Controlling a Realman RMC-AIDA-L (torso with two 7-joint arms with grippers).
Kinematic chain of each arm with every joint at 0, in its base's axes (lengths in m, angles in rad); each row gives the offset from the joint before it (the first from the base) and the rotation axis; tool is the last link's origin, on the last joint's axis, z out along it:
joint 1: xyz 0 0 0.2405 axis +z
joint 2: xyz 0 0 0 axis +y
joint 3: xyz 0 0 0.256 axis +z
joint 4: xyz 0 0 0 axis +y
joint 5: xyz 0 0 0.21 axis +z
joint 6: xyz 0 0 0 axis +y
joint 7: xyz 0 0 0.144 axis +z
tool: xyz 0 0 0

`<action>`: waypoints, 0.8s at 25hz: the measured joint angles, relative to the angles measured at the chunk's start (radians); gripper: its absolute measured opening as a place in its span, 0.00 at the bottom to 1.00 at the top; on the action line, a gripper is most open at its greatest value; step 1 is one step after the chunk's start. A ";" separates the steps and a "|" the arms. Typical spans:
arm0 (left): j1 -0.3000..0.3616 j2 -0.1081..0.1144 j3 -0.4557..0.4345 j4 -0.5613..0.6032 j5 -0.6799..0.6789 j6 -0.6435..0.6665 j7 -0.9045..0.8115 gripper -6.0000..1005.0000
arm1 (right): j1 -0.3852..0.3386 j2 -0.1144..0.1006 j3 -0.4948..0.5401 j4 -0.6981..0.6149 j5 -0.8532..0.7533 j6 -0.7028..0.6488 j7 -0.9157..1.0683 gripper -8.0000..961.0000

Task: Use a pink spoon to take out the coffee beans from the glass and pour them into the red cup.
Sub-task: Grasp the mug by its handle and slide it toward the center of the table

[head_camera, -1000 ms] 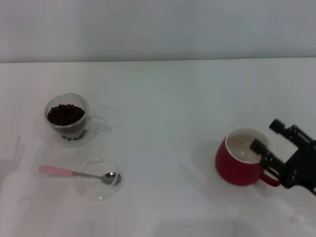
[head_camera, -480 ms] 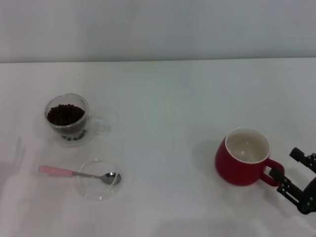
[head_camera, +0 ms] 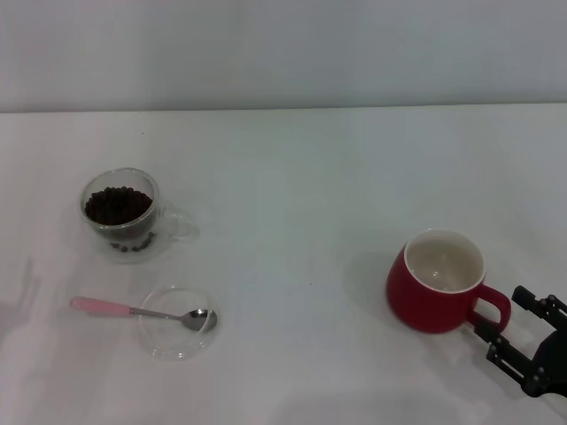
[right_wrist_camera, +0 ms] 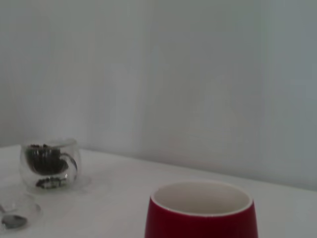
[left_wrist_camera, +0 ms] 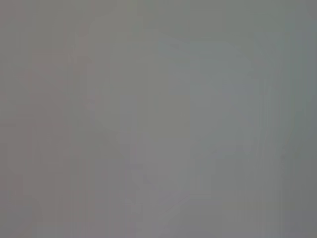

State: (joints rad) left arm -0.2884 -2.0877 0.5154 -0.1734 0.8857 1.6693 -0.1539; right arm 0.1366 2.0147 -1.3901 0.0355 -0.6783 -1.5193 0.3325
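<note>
The glass [head_camera: 120, 212] with a side handle stands at the left, filled with dark coffee beans [head_camera: 117, 204]. The pink spoon [head_camera: 99, 306] lies nearer the front, its metal bowl resting in a shallow clear dish [head_camera: 177, 338]. The red cup [head_camera: 437, 285] stands upright at the right, its cream inside bare. My right gripper [head_camera: 507, 317] is open and holds nothing, low by the table's front right, just beside the cup's handle. The right wrist view shows the red cup [right_wrist_camera: 200, 215] close up, the glass [right_wrist_camera: 48, 162] farther off, and the spoon's bowl [right_wrist_camera: 12, 220]. My left gripper is out of view.
The white table [head_camera: 301, 195] runs back to a plain pale wall. The left wrist view shows only a blank grey surface.
My right gripper has moved down and away from the red cup's rim toward the front right, beside the handle. The cup, glass and spoon have not moved.
</note>
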 joint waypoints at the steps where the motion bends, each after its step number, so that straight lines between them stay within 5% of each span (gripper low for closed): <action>1: 0.003 0.000 0.000 0.000 0.000 0.002 0.000 0.77 | 0.002 0.000 0.000 -0.001 0.000 0.012 0.000 0.74; 14: 0.026 0.000 0.000 -0.002 0.011 0.009 -0.001 0.76 | 0.010 0.007 0.004 -0.028 0.044 0.101 -0.001 0.73; 20: 0.026 0.000 0.000 -0.002 0.012 0.009 -0.001 0.77 | 0.009 0.007 0.053 -0.028 0.047 0.119 -0.001 0.63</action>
State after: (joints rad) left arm -0.2623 -2.0877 0.5154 -0.1749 0.8974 1.6783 -0.1549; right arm 0.1457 2.0217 -1.3372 0.0077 -0.6318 -1.4003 0.3313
